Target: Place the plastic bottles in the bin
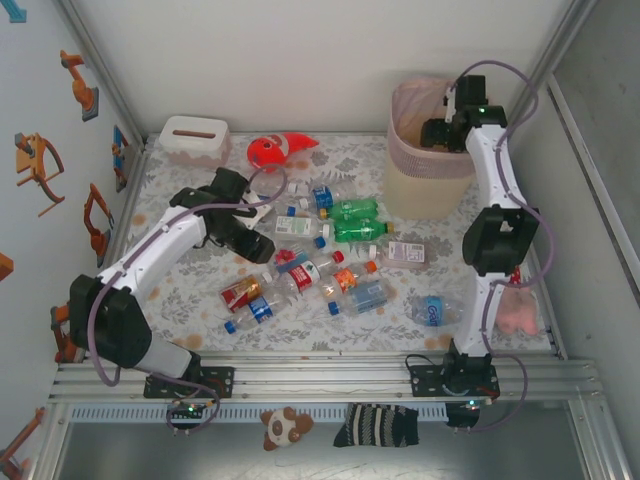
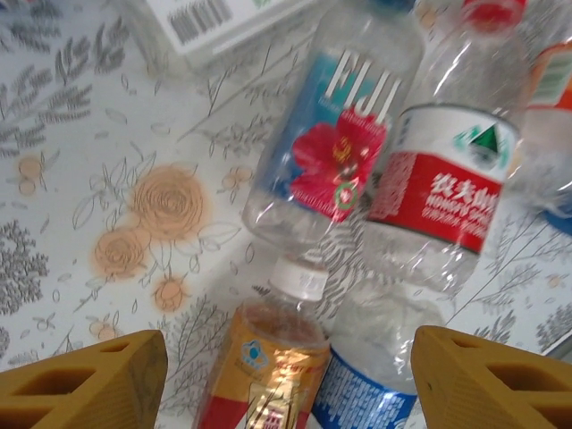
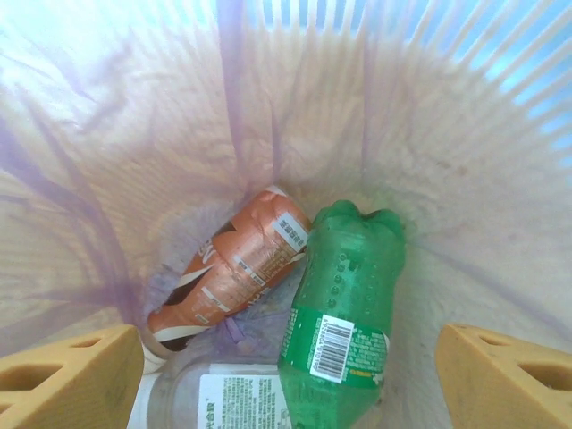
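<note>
1. Right claw (image 3: 286,375) hangs directly over the mouth of the bin (image 1: 430,190), jaws spread wide with nothing gripped between them.
2. A pink liner (image 3: 116,179) covers the bin's ribbed inner walls and folds over its rim.
3. Three bottles lie on the bin's floor: a green bottle (image 3: 344,295) on its side, an orange-brown bottle (image 3: 237,268) touching it, and a clear white-labelled bottle (image 3: 232,398) partly under both.
4. Left claw (image 2: 286,380) hovers well to the left of the bin, low over loose bottles, jaws wide and holding nothing.
5. Beneath that claw, a Fiji bottle (image 2: 335,143) and a red-labelled bottle (image 2: 447,179) lie side by side and touching, with a gold-labelled bottle (image 2: 268,357) and a blue-labelled bottle (image 2: 366,384) nearer the camera.
6. Most of the remaining bottles lie scattered on the tabletop (image 1: 380,335) left of the bin; two green ones (image 1: 352,212) lie just beside its wall, and a pink-labelled bottle (image 1: 405,253) rests near its foot.
7. A white tissue box (image 1: 193,138) stands at the far edge, well left of the bin.
</note>
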Available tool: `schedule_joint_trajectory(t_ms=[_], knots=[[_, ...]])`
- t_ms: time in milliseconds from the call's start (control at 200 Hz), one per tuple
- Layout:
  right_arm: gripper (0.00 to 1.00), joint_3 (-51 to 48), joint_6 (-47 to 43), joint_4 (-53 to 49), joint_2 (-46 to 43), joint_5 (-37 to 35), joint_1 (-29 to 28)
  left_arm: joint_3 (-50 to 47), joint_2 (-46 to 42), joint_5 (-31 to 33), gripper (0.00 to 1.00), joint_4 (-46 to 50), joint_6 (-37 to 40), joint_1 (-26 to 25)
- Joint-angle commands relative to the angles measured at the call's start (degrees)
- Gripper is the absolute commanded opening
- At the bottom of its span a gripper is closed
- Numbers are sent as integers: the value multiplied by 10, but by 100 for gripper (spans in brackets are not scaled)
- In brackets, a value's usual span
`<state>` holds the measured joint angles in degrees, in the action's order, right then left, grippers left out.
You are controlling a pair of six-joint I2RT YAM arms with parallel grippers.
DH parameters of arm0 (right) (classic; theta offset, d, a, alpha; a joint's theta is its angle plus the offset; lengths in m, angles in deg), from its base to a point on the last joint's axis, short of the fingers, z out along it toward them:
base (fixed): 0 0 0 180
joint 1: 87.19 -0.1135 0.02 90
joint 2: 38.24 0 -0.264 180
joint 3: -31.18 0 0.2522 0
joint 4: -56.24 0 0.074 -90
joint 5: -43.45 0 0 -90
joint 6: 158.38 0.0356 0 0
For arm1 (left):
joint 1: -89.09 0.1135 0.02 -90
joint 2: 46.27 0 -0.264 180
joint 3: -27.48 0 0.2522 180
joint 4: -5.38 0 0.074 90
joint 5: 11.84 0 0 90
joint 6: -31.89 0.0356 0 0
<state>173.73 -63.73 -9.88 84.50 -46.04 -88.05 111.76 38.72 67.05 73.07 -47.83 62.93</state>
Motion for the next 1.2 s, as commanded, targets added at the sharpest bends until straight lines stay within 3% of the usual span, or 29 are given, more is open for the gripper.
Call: schedule_joint_trajectory(t_ms=[0,516,1192], knots=[[84,27,1,-19,-43,10,5,2,14,22,72,53,25,1],[84,-25,4,-7,-171,27,4,-74,39,101,76,69,77,-35],[84,-80,6,1,-232,35,3,-112,105,143,80,32,97,-41]])
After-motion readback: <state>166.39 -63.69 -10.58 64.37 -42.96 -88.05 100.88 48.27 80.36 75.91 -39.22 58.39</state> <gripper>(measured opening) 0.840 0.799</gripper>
